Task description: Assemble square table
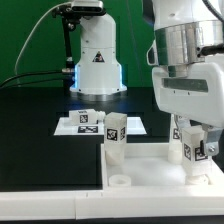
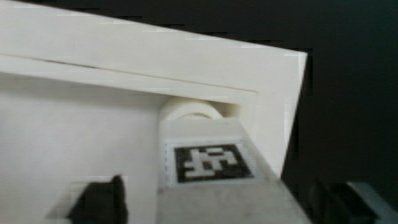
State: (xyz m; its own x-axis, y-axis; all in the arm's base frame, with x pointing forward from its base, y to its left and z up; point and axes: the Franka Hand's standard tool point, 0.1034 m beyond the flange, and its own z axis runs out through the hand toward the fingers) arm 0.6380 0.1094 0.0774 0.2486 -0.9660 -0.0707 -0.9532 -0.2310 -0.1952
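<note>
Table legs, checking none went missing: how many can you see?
3. One leg stands at the slab's far corner, exterior view's left; one under the jaws, right; one behind, by the marker board. A fourth may be hidden.

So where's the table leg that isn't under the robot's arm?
In the exterior view, that leg stands upright on the slab, toward the exterior view's left, just in front of the marker board.
</note>
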